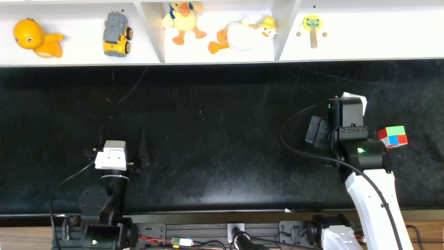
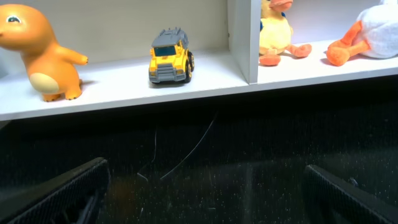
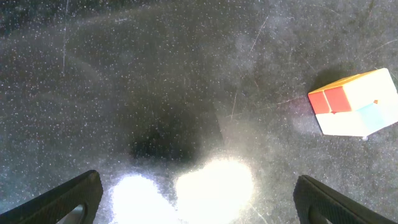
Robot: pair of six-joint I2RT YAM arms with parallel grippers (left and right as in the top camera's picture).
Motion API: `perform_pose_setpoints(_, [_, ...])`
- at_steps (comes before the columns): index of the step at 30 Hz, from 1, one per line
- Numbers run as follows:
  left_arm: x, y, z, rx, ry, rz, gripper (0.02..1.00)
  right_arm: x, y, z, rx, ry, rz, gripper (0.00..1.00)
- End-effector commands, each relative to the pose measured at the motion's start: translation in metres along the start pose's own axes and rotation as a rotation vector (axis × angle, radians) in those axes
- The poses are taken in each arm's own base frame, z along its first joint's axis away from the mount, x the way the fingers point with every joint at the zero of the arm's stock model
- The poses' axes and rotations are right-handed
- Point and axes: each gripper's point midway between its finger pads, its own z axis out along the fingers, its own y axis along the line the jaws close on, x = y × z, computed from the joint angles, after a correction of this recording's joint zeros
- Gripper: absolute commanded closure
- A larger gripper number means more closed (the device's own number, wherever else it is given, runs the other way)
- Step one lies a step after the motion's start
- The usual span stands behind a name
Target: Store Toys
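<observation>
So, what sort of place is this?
Likely a robot test bench for toy tidying: a black worktop, a white compartment shelf holding a toy truck and a plush duck, and a colour cube.

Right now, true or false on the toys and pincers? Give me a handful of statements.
1. The cube lies on the table, not on the shelf. True.
2. The right pincer holds the cube. False: it is open and empty, and the cube lies off to its side.
3. The truck shares a compartment with the orange figure. True.
4. The left pincer is shut on the truck. False: it is open and empty, and the truck stands on the shelf.
5. The middle compartment is empty. False: a yellow duck and a white duck are in it.
</observation>
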Motion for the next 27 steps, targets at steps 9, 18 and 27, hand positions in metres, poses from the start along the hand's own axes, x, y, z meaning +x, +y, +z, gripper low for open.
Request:
perform_pose_setpoints(9, [-0.001,0.001,-0.001,-0.008,-0.005,-0.004,0.023,-0.032,-0.013,-0.002,0.029,-0.124,0.016,0.001])
perform_pose_setpoints(18, [-0.001,0.001,-0.001,-0.008,-0.005,-0.004,0.020,-0.030,-0.085,0.004,-0.028,-0.114,-0.178,0.016])
perform_pose_setpoints(27, [-0.001,0.001,-0.001,-0.008,-0.005,-0.004,0.020,0.001,-0.159,0.015,0.038,-0.040,-0.342,0.025])
